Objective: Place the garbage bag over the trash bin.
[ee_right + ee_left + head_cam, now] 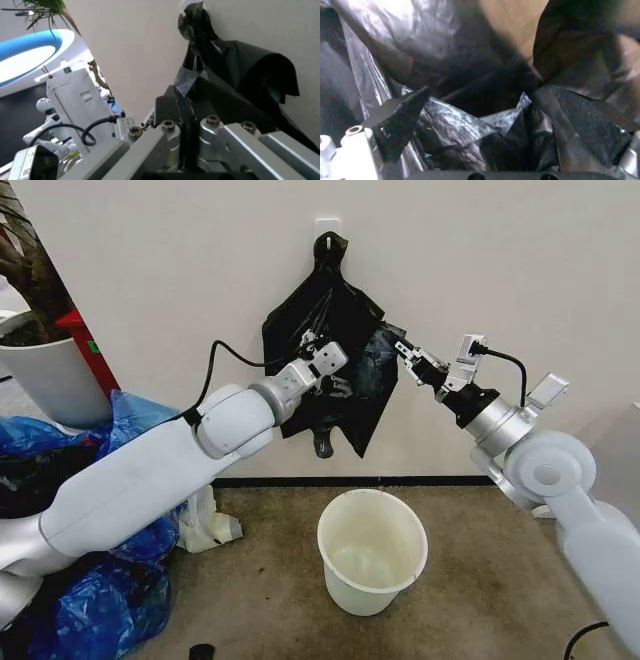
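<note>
A bunch of black bags hangs from a wall hook [328, 228], gathered at a knot [195, 22]. My right gripper [403, 348] is shut on the right edge of the garbage bag [378, 370], and its closed fingers [181, 108] pinch the thin black film [240, 67]. My left gripper [325, 363] is pushed into the front of the hanging bags. It stands open, with crinkled black plastic [470, 127] lying between its fingers [400, 116]. The trash bin [372, 552], a cream-white bucket, stands upright on the floor below the bags.
A big white plant pot [45, 375] stands at the far left beside a red object [85, 345]. Blue plastic bags [110, 580] pile up on the floor under my left arm, next to a white bag [212, 525]. Brown carpet [480, 580] surrounds the bin.
</note>
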Robot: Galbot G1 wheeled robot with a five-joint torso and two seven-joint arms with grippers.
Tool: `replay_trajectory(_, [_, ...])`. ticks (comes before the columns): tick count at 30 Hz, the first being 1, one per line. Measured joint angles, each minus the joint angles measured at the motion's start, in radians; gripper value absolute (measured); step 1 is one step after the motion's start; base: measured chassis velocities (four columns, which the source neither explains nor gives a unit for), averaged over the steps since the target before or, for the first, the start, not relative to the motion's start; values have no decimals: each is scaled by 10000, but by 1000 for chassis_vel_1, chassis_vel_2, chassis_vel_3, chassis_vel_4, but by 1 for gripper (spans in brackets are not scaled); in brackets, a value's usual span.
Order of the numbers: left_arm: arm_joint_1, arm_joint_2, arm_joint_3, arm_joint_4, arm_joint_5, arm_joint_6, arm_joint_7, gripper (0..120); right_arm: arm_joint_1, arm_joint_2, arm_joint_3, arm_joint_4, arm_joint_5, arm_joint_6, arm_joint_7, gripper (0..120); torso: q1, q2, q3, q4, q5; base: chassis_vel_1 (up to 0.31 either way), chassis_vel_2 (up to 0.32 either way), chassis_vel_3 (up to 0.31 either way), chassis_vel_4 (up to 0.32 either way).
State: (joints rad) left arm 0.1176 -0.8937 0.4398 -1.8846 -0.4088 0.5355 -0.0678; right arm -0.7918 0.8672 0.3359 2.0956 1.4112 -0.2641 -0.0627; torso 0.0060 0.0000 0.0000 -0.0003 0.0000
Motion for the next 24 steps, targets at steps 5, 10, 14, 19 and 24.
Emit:
replay_trajectory(5, [12, 15, 10, 60, 69, 153, 26, 98, 4, -32, 28, -25, 7, 0, -3, 0, 0, 0, 0, 1, 0, 0, 0, 0, 0])
replay_trajectory(10, [58, 64, 10, 58, 94, 224, 52, 85, 3, -45, 54, -55, 8, 5, -8, 0, 0, 0, 0, 1, 0, 0, 0, 0, 0])
replay_trajectory(14, [107, 84, 0, 59, 97, 237, 54, 68, -21, -82, 109, -58, 8, 17, -8, 0, 0, 0, 0, 0, 0, 0, 0, 0, 0])
replay_trajectory(19, [197, 153, -146, 47, 98, 306, -7, 50, -84, -170, 196, -59, 12, 40, -5, 0, 0, 0, 0, 0, 0, 0, 0, 0, 0])
replay_trajectory(24, [290, 271, -333, 39, 177, 354, -193, 32, -100, -191, 220, -58, 16, 61, 4, 0, 0, 0, 0, 0, 0, 0, 0, 0, 0])
